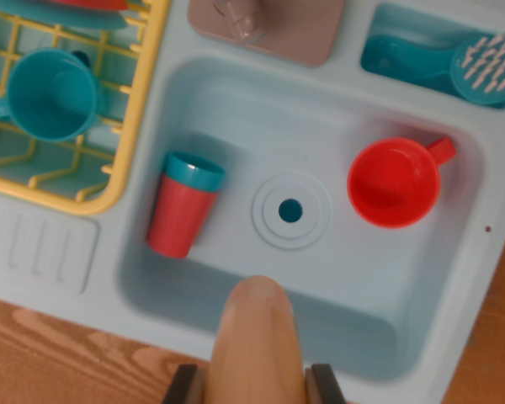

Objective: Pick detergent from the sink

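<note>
Cannot tell whether the jaws stand open or closed: of the gripper [257, 385], only two dark finger stubs at six o'clock on the frame's edge, with a blurred tan rounded shape [257, 337] rising between them and covering the gap. Fills most of the wrist view next: the pale blue sink [370, 303], its basin wide and bare along the lower wall. At ten o'clock, beside the basin's left rim, a yellow dish rack [139, 109], cut off by the frame's edge. Along the bottom, at seven and at four o'clock, strips of wooden tabletop [59, 353]. At twelve o'clock, behind the basin, a brown faucet base [303, 38], blurred. At two o'clock, a recessed teal tray [387, 55] holding a teal brush [484, 71] with pale bristles facing up. Inside the basin at three o'clock from the drain, a red mug [394, 183], mouth up, handle pointing to two o'clock. In the rack, a teal mug [49, 94], mouth up. Inside the basin at nine o'clock from the drain, near the left wall, the detergent [181, 210]: red tapered body, teal cap towards twelve o'clock, well apart from the finger stubs and untouched. At the basin's middle, the round drain [290, 210] with a dark teal hole.
</note>
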